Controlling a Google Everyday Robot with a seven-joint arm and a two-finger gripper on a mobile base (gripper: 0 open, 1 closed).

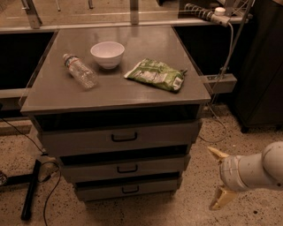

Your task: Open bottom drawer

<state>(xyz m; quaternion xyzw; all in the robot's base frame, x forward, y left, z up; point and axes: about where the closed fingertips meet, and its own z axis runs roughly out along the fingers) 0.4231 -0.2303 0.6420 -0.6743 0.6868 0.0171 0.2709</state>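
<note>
A speckled floor point(185, 214) is seen under dim, warm light. A grey bench point(132, 90) is set at the centre, and a pale rail point(88, 27) is run across behind it, with a metal leg point(134, 9) rising above. A dark cupboard point(261, 66) is placed at the right. A white cable point(226, 62) is hung from a power strip point(201, 12). A black bar point(31, 190) is laid on the floor at the left. The tool point(218, 177) is held low at the right, fingers spread, well apart from the bench.

Probably a lab or workshop: grey drawered bench point(150, 95) on speckled floor point(247, 145), power strip point(202, 12) and cables point(227, 53) trailing behind. Robot hand point(217, 176), fingers spread, low right of bench.
</note>
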